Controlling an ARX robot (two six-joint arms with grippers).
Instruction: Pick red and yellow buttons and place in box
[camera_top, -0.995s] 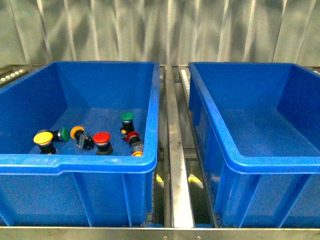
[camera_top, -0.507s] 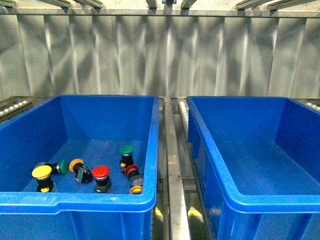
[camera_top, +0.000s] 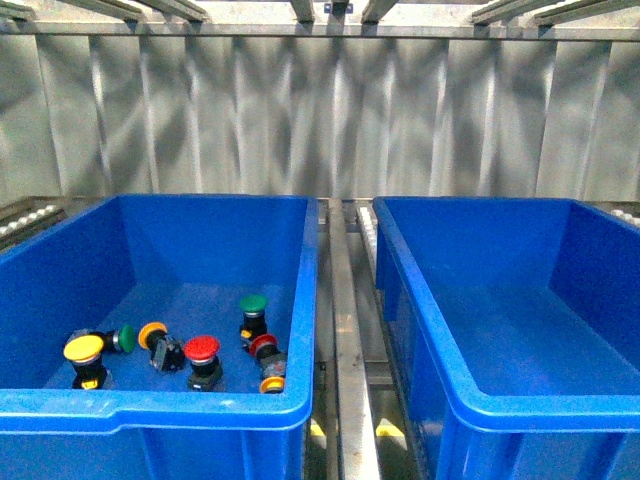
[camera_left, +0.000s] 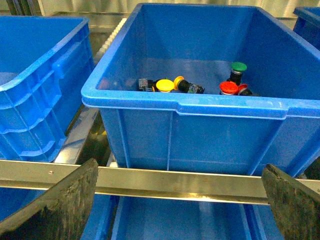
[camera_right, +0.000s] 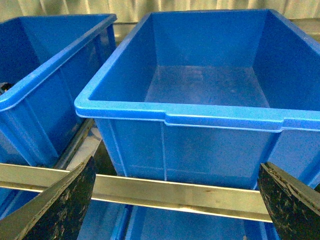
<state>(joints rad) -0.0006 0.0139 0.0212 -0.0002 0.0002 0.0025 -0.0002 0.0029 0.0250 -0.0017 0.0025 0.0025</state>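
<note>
The red and yellow buttons (camera_top: 201, 347) lie scattered among green-capped ones (camera_top: 253, 302) on the floor of the left blue bin (camera_top: 160, 409), at about 8 o'clock in the front view. The box (camera_top: 520, 405) stands at 4 o'clock, across a metal rail (camera_top: 345, 330). The left pincer (camera_left: 180, 165) faces the button bin's near wall over a steel bar (camera_left: 175, 182), fingers spread wide. The right pincer (camera_right: 176, 161) faces the box likewise, also spread wide.
</note>
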